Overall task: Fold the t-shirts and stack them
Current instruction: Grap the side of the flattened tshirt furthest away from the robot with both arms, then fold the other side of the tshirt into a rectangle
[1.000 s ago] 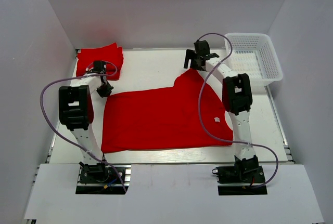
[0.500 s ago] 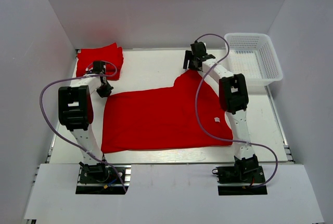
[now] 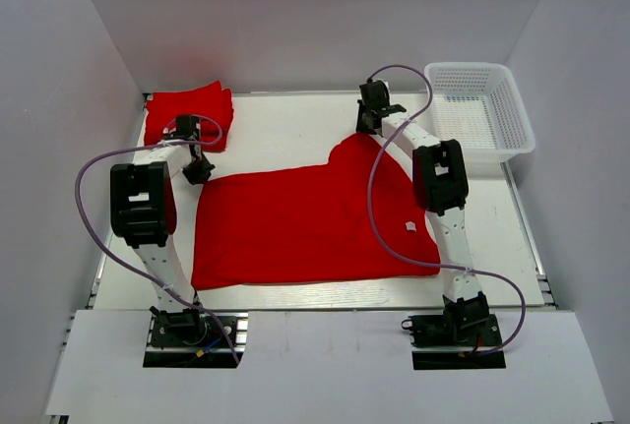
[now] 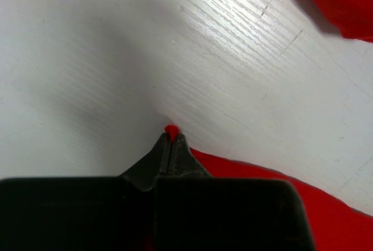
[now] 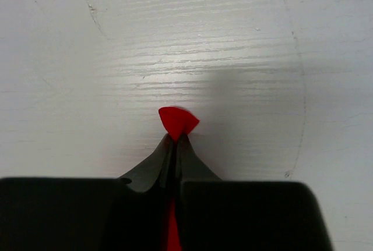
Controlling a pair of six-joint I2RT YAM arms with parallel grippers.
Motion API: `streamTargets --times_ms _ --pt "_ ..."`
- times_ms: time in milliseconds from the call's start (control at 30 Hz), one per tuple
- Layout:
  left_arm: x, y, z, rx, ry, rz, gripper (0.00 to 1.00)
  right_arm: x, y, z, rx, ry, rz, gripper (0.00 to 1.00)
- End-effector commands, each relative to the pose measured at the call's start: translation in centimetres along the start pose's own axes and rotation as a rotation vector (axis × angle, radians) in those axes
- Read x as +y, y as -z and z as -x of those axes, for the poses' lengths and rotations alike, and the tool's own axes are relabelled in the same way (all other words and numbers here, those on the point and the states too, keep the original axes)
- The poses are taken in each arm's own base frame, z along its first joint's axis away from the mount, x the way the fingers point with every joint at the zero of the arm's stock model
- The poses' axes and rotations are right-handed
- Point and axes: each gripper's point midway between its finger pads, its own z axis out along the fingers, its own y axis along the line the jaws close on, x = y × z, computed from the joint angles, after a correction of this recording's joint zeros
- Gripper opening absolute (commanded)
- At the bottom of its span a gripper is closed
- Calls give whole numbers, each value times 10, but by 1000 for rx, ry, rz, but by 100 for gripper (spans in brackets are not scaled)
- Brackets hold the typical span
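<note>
A large red t-shirt [image 3: 305, 222] lies spread flat across the middle of the table. My left gripper [image 3: 198, 172] is shut on its far left corner; a tiny red tip [image 4: 171, 130] pokes out past the closed jaws. My right gripper [image 3: 372, 121] is shut on the shirt's far right corner, with a small red fold [image 5: 178, 121] sticking out beyond the fingertips. More red t-shirts, folded [image 3: 189, 114], rest in a pile at the far left corner; their edge [image 4: 344, 0] shows in the left wrist view.
A white plastic mesh basket [image 3: 484, 119] stands at the far right of the table, close to my right arm. White walls enclose the table on three sides. A small white tag [image 3: 409, 226] lies on the spread shirt near its right edge.
My right gripper has moved slightly left over the shirt's far right corner and closed on it. The left gripper and the shirt have stayed put.
</note>
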Motion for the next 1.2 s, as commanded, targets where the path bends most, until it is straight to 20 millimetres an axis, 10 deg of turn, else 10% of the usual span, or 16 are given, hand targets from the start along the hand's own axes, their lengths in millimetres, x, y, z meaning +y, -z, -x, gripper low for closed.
streamTargets --times_ms 0,233,300,333,367,667,1167 --pt "8 1 -16 72 -60 46 0 15 5 19 -58 21 64 0" --pt "0 28 1 3 -51 -22 0 32 82 81 -245 117 175 0" --pt "-1 39 6 -18 -46 -34 0 29 86 65 -239 129 186 0" --pt "-1 42 10 -31 -44 -31 0 32 118 89 -305 125 215 0" --pt "1 43 7 -29 -45 -30 0 24 112 59 -247 130 207 0" --pt "14 64 -9 -33 -1 -34 0 4 204 38 -332 134 240 0" --pt "32 99 -38 -61 57 -91 0 -36 285 -47 -298 87 252 0"
